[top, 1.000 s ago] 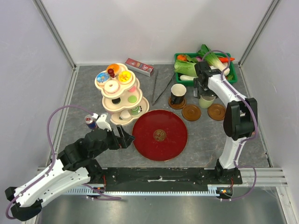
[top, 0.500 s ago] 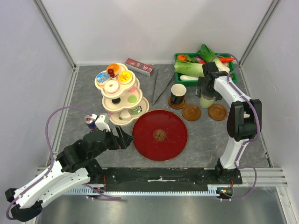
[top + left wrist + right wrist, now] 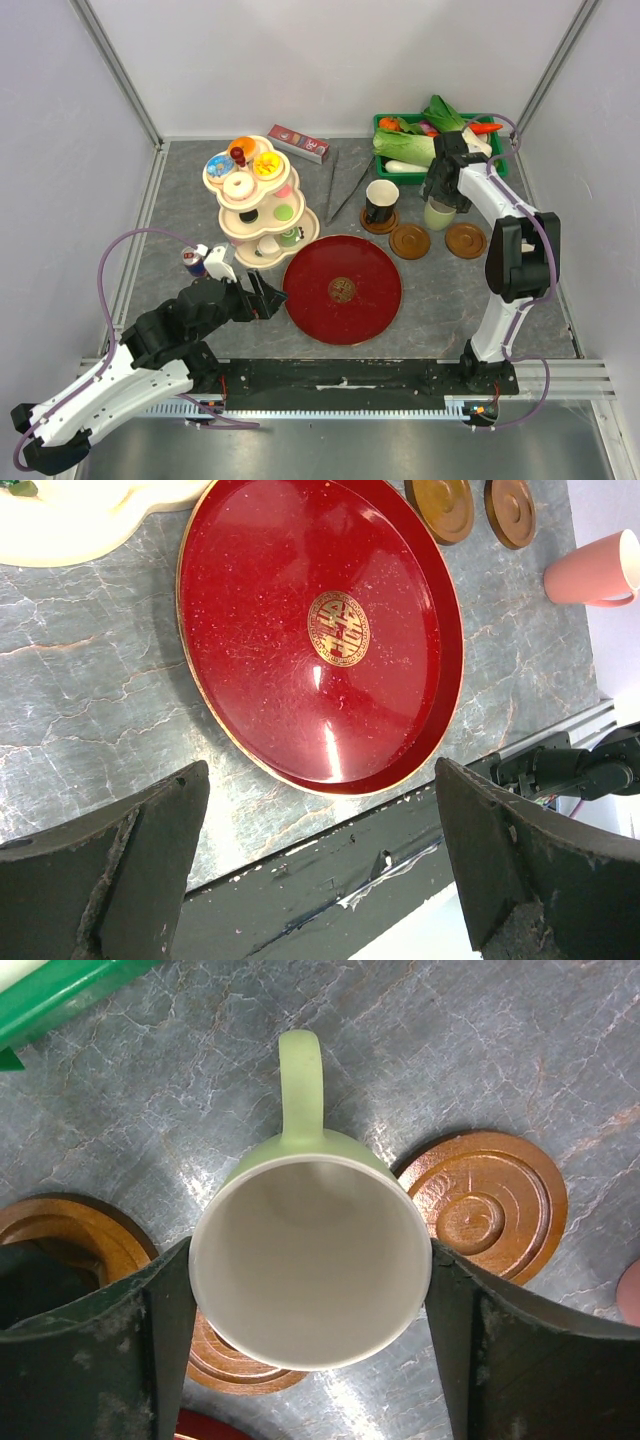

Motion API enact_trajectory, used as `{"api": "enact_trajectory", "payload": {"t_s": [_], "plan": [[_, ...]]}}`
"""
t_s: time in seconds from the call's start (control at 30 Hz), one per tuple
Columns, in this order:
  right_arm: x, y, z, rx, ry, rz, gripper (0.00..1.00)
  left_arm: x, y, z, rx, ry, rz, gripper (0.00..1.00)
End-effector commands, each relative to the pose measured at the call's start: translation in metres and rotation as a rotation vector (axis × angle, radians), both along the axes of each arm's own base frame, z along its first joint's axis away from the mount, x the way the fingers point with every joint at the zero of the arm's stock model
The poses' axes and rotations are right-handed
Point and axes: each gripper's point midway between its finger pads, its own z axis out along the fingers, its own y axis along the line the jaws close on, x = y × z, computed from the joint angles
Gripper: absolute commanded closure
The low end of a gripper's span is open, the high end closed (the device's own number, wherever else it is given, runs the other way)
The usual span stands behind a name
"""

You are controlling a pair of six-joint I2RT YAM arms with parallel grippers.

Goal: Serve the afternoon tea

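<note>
Tight squeeze back right: the pale green mug point(image 3: 310, 1280) fills the whole gap of the right gripper point(image 3: 310, 1250). The green crate point(image 3: 60, 1000) stands just behind and the black mug point(image 3: 381, 201) close on the left. Coasters point(image 3: 409, 241) lie flat beneath. There is open surface point(image 3: 450, 290) right of the red tray point(image 3: 320, 270), and the tiered stand point(image 3: 228, 228) walls its left.

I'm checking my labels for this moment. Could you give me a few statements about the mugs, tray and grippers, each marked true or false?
1. The pale green mug sits between the right gripper's fingers. True.
2. The red tray carries a mug. False: no mug is on it.
3. The black mug stands on a coaster. True.
4. The left gripper is shut. False: its jaws stand wide open, holding nothing.
</note>
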Motion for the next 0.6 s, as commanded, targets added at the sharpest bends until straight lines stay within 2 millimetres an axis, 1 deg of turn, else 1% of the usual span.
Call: {"api": "enact_trajectory", "payload": {"t_s": [0.0, 0.03, 0.1, 0.2, 0.27, 0.3, 0.37, 0.47, 0.57], "plan": [[0.012, -0.004, 0.022, -0.039, -0.068, 0.022, 0.31, 0.004, -0.006, 0.009, -0.032, -0.026, 0.000, 0.01], [0.015, -0.003, 0.026, -0.046, -0.078, 0.057, 0.35, 0.004, -0.006, 0.009, -0.032, -0.028, 0.000, 0.01], [0.018, 0.000, 0.033, -0.062, -0.091, 0.166, 0.41, 0.004, -0.006, 0.009, -0.033, -0.027, -0.001, 0.01], [0.023, 0.005, 0.047, -0.114, -0.112, 0.361, 0.46, 0.004, -0.006, 0.010, -0.037, -0.028, -0.002, 0.01], [0.026, 0.009, 0.054, -0.144, -0.120, 0.482, 0.47, 0.004, -0.006, 0.009, -0.035, -0.027, -0.002, 0.01], [0.028, 0.011, 0.057, -0.168, -0.121, 0.561, 0.50, 0.004, -0.006, 0.009, -0.034, -0.026, -0.002, 0.01], [0.030, 0.011, 0.062, -0.201, -0.124, 0.652, 0.57, 0.004, -0.006, 0.009, -0.031, -0.026, -0.003, 0.01], [0.034, 0.022, 0.073, -0.195, -0.161, 0.808, 0.60, 0.005, -0.005, 0.009, -0.022, -0.024, 0.006, 0.01], [0.029, 0.036, 0.080, -0.175, -0.197, 0.994, 0.61, 0.006, -0.003, 0.007, -0.011, -0.019, 0.017, 0.01]]}}
